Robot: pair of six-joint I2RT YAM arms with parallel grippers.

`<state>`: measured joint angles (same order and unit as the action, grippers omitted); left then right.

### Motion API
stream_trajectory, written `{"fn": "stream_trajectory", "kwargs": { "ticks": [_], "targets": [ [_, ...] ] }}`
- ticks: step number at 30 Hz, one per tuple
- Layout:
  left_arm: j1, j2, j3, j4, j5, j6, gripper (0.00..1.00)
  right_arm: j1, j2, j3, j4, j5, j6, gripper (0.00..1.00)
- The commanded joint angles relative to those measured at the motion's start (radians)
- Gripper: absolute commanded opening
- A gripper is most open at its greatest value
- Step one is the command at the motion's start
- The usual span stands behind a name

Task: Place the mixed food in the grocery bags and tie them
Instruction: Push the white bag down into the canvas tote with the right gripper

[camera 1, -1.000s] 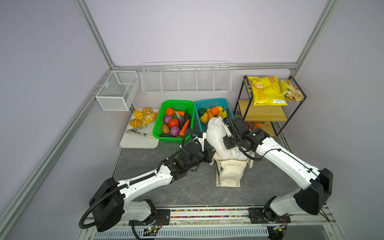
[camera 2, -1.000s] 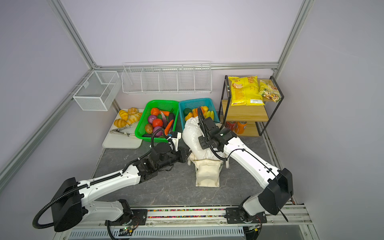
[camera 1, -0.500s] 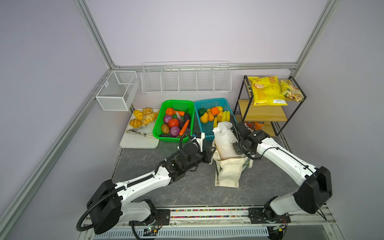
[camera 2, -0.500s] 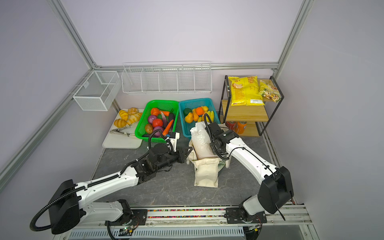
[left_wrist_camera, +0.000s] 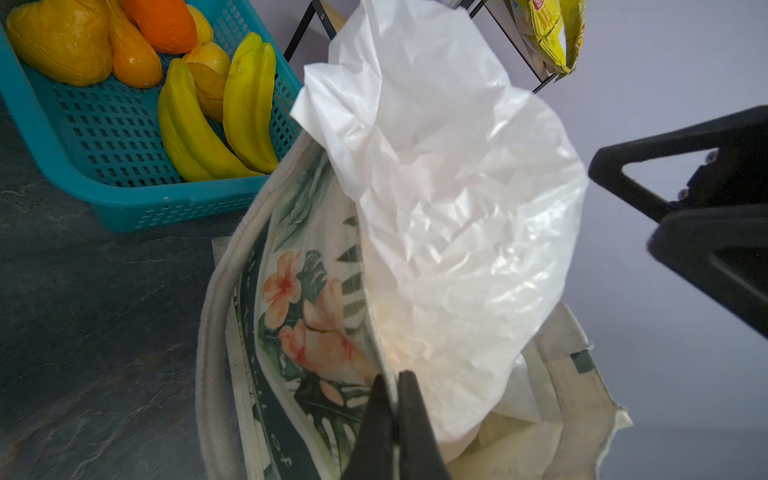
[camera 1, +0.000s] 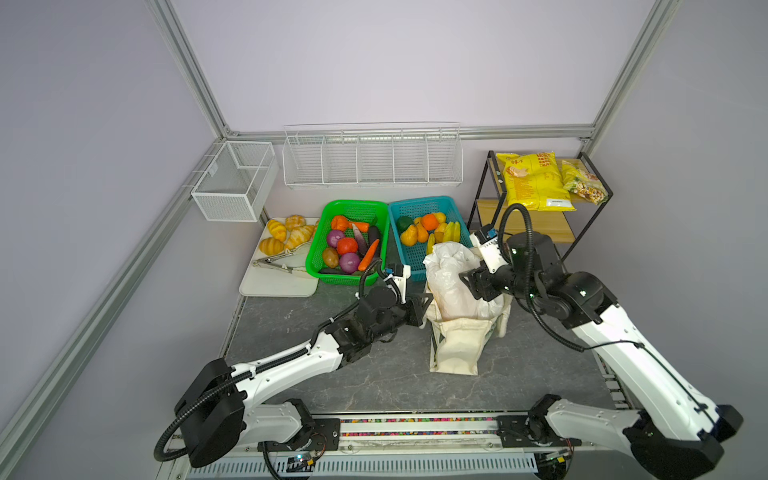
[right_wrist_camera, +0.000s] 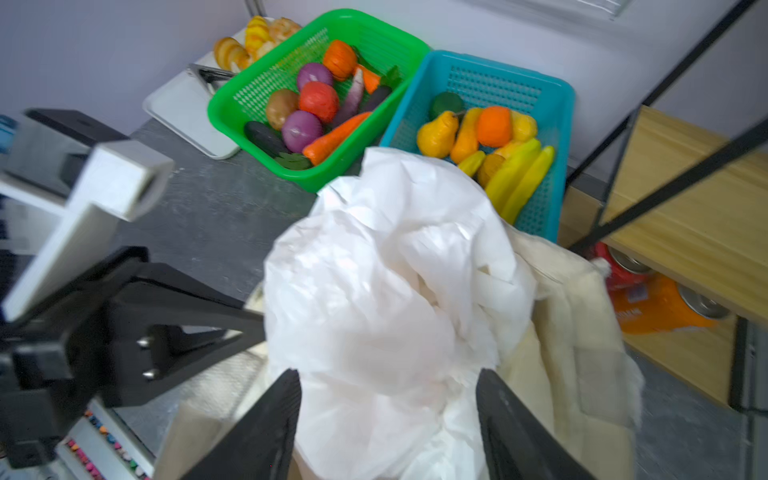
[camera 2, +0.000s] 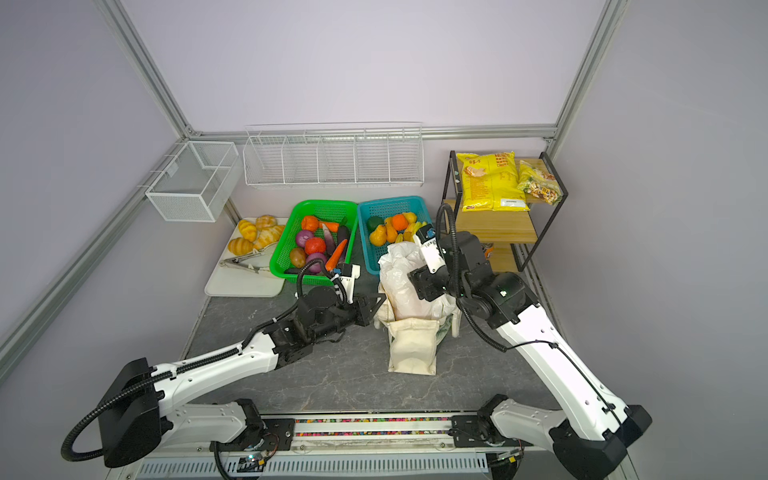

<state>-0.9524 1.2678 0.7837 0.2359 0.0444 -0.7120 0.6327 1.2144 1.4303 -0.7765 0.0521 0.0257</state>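
left jaws: we see them pressed together, pinching the tote point(left_wrist_camera: 291, 291) rim | right jaws: spread, one on each side of the white bag point(right_wrist_camera: 374, 291); we cannot tell if they touch it | bags: white bag sits in the tote's mouth, bulging out; tote rests on the counter point(camera 1: 395, 386) just before the teal basket point(camera 1: 419, 200), which holds bananas point(left_wrist_camera: 249, 91)

Both top views look steeply down from high over the front of the whole counter point(camera 1: 353, 374), while each wrist camera sits close behind its own tool, left tool point(left_wrist_camera: 392, 376) and right tool point(right_wrist_camera: 386, 374), facing past the tips at the white bag point(left_wrist_camera: 457, 208) in the cloth bag point(left_wrist_camera: 299, 291), which all four views share.
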Motion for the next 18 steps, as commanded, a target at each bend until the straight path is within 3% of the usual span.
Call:
{"fn": "stream_trajectory", "kwargs": {
  "ticks": [1,3,7,13,18],
  "targets": [
    [0.009,0.012,0.043,0.048,0.005,0.013,0.00,0.006,0.107,0.021,0.075,-0.061,-0.005,0.65],
    [0.009,0.013,0.044,0.044,0.007,0.013,0.00,-0.023,0.157,0.022,0.052,-0.018,0.013,0.57],
    [0.009,0.004,0.039,0.040,0.005,0.019,0.00,-0.098,0.159,-0.096,0.081,-0.060,0.067,0.44],
    [0.009,-0.011,0.021,0.058,-0.002,0.031,0.00,-0.123,0.167,-0.270,0.055,-0.003,0.102,0.38],
    [0.010,-0.019,0.014,0.084,0.009,0.042,0.00,-0.125,0.215,-0.348,0.082,-0.023,0.116,0.36]
  ]
}}
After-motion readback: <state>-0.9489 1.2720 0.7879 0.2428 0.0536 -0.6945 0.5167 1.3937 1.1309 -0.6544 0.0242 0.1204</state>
